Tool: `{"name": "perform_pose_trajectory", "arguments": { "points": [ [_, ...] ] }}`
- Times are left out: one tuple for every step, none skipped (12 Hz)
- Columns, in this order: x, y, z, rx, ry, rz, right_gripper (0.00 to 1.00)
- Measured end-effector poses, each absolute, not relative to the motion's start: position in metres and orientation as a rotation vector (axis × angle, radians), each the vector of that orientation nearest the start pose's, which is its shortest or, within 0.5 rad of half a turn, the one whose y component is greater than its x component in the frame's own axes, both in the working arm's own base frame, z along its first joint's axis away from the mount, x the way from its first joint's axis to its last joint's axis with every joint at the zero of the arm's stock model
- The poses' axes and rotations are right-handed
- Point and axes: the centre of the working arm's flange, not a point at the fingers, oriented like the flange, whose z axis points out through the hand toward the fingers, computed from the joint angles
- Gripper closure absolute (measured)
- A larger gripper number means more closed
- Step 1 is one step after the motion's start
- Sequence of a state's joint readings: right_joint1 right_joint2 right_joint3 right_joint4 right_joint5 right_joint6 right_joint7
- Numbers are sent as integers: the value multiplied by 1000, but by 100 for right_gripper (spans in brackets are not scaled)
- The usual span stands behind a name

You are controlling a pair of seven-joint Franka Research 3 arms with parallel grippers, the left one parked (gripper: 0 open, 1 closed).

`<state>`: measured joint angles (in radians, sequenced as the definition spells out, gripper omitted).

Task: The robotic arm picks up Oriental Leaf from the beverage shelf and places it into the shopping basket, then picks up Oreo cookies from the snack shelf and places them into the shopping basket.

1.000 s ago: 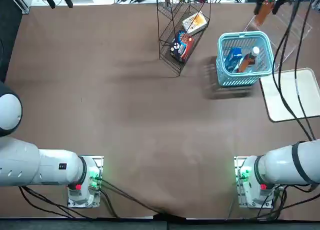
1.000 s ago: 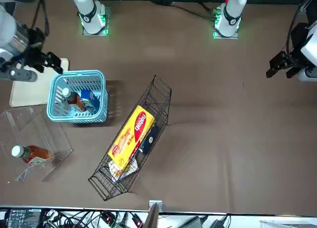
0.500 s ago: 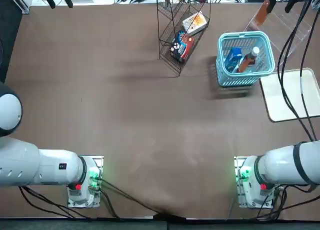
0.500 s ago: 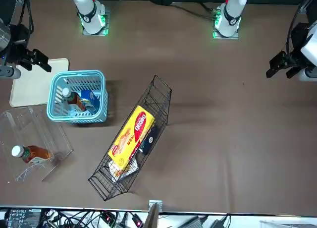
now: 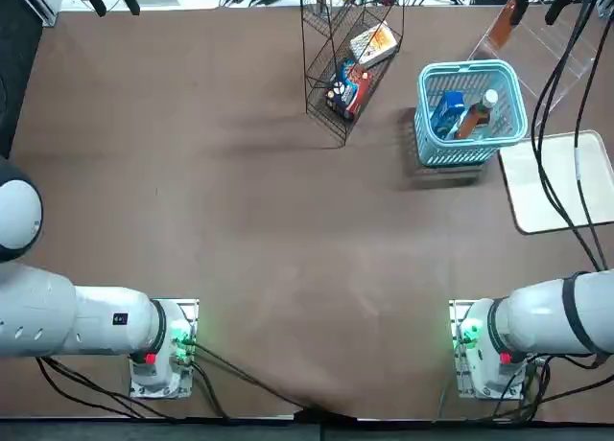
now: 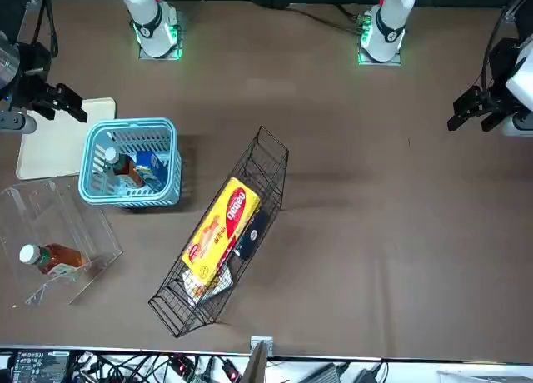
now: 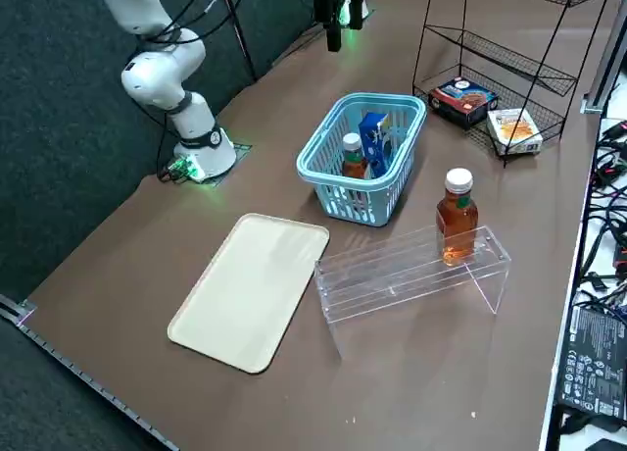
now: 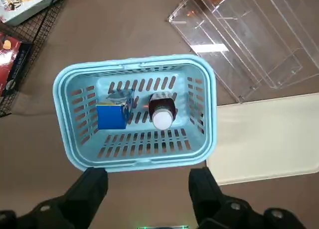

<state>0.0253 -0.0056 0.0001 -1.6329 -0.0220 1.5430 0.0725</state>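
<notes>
The light-blue shopping basket (image 8: 134, 63) (image 5: 470, 69) holds an Oriental Leaf bottle (image 8: 162, 112) (image 7: 353, 157), standing with its white cap up, and the blue Oreo cookies pack (image 8: 113, 114) (image 7: 375, 137) beside it. My right gripper (image 8: 149, 189) (image 6: 62, 104) hangs high above the basket's edge, open, with nothing between its fingers. A second tea bottle (image 7: 457, 216) stands on the clear beverage shelf (image 7: 411, 270). The black wire snack shelf (image 5: 350, 58) (image 6: 225, 241) stands to the basket's left in the top view.
A cream tray (image 7: 253, 289) lies flat beside the basket, nearer the right arm's base. The snack shelf carries a cream-and-orange box (image 6: 218, 229) and a dark pack with red (image 7: 462, 93). Black cables (image 5: 566, 125) trail from the arm over the tray.
Over the last second my right gripper drew away from the basket toward the table's right rear corner. Since half a second ago it has barely moved. The basket's contents stayed put.
</notes>
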Motion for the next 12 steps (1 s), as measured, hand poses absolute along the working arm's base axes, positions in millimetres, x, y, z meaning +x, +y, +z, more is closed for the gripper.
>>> {"name": "perform_pose_trajectory", "arguments": {
  "points": [
    [547,12,596,-3164,73,131,0],
    [547,12,596,-3164,72,131,0],
    [547,12,596,-3164,71,131,0],
    [547,13,596,-3164,70,131,0],
    [547,14,596,-3164,68,130,0],
    [547,14,596,-3164,67,130,0],
    [547,14,596,-3164,66,130,0],
    [547,15,596,-3164,65,130,0],
    [547,15,596,-3164,65,130,0],
    [548,15,596,-3164,64,130,0],
    [548,17,595,-3164,59,131,0],
    [548,17,594,-3164,57,132,0]
  ]
}}
